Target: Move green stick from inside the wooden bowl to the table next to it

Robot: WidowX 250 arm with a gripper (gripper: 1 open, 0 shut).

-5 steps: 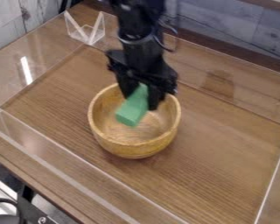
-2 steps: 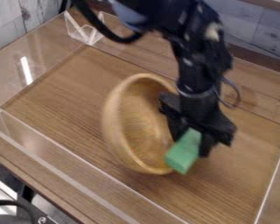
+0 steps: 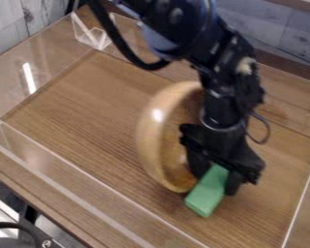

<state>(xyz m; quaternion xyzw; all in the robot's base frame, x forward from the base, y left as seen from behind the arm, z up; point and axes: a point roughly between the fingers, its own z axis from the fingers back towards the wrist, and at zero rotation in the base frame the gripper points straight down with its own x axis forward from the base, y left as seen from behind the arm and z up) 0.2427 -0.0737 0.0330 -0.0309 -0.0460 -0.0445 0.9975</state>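
With its long axis running from the black pincer [image 3: 219, 170] toward the bottom of the frame, the 1 flat green rectangular stick [image 3: 209, 193] lies outside the tilted tan wooden bowl [image 3: 158, 136], over the brown wood-grain counter [image 3: 86, 121], lower right of centre; whether the pincer grips or is spread cannot be determined.

Bare tabletop [image 3: 67, 126] spreads widely on the left side of the view, with room to pass low over it, from the near edge up toward the far wall. On the right another open strip runs between the arm [image 3: 184, 44] and the table's right side, and a smaller bare patch lies in front of the green stick [image 3: 211, 192]. The middle is blocked: the tan bowl [image 3: 162, 131] stands tilted, its raised wall closing the way from the left to the black gripper [image 3: 212, 172]. The arm reaches over from behind, shutting off the space above and beyond the bowl. A small clear object [image 3: 90, 37] stands in the far left part.
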